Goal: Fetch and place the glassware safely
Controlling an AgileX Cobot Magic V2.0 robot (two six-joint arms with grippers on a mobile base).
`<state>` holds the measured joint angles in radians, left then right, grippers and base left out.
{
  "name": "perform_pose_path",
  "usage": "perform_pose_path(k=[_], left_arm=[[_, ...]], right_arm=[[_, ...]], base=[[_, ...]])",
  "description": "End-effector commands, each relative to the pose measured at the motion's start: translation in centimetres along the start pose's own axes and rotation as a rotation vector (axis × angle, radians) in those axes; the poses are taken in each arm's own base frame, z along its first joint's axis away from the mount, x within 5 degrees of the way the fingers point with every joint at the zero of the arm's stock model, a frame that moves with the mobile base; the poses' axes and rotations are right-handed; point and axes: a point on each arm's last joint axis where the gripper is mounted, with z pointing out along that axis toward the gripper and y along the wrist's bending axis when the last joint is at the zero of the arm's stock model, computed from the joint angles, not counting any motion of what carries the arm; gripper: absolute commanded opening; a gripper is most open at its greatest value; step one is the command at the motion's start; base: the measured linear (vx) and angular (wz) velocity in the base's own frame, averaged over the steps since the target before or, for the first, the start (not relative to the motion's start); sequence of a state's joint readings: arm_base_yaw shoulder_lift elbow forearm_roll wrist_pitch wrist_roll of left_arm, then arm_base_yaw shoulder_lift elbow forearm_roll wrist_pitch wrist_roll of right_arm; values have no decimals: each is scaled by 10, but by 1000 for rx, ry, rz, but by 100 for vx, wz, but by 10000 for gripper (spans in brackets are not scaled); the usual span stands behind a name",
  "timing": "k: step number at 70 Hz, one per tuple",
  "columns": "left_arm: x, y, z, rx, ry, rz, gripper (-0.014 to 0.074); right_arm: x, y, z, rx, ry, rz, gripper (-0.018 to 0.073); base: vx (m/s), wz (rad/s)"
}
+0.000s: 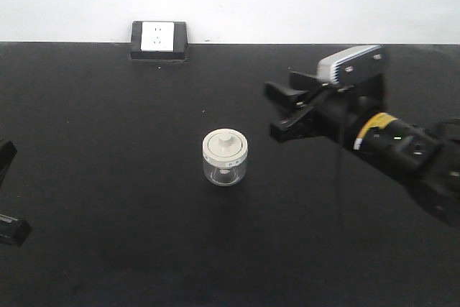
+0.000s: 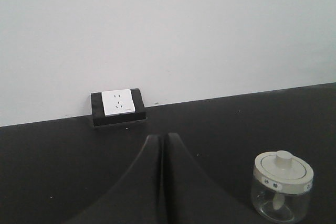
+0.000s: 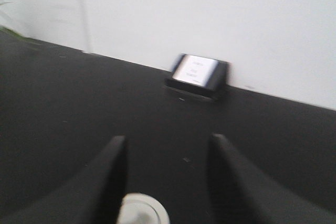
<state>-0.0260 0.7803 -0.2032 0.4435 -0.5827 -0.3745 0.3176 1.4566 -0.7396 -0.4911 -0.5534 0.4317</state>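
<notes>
The glassware is a small clear glass jar (image 1: 225,157) with a cream-white knobbed lid, standing upright in the middle of the black table (image 1: 108,177). My right gripper (image 1: 274,111) is open and empty, hovering to the right of the jar and apart from it. In the blurred right wrist view the jar's lid (image 3: 142,211) shows at the bottom edge between the spread fingers, close to the left finger. My left gripper (image 2: 161,139) is shut and empty, with the jar (image 2: 282,184) off to its right. Only black bits of the left arm (image 1: 10,228) show at the table's left edge.
A white wall socket in a black frame (image 1: 159,38) sits at the table's far edge against the white wall. It also shows in the left wrist view (image 2: 118,103) and the right wrist view (image 3: 198,72).
</notes>
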Motion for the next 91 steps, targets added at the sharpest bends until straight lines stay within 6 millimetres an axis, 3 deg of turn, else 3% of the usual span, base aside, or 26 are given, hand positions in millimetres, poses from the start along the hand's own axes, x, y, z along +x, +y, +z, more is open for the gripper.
perform_pose_path(k=[1,5,35,49,61,91], left_arm=[[-15,-1,2,16,-93,-21,1],[-15,-1,2,16,-93,-21,1],[-15,-1,2,16,-93,-21,1],[-15,-1,2,16,-93,-21,1],[-15,-1,2,16,-93,-21,1],[-15,-1,2,16,-94,-21,1]], right_arm=[[-31,1,-30,64,-54,6,84],[-36,2,-45,96,-33,-1,-15],[-64,6,-132,299,55,-11,-3],[-53,15,-158,274,-23,-31,-3],[-34,19,-171,268,-24,-31,-3],[-27,17,-174,298,32,-23,-3]], base=[[0,0],[0,0],[0,0],[0,0],[0,0],[0,0]])
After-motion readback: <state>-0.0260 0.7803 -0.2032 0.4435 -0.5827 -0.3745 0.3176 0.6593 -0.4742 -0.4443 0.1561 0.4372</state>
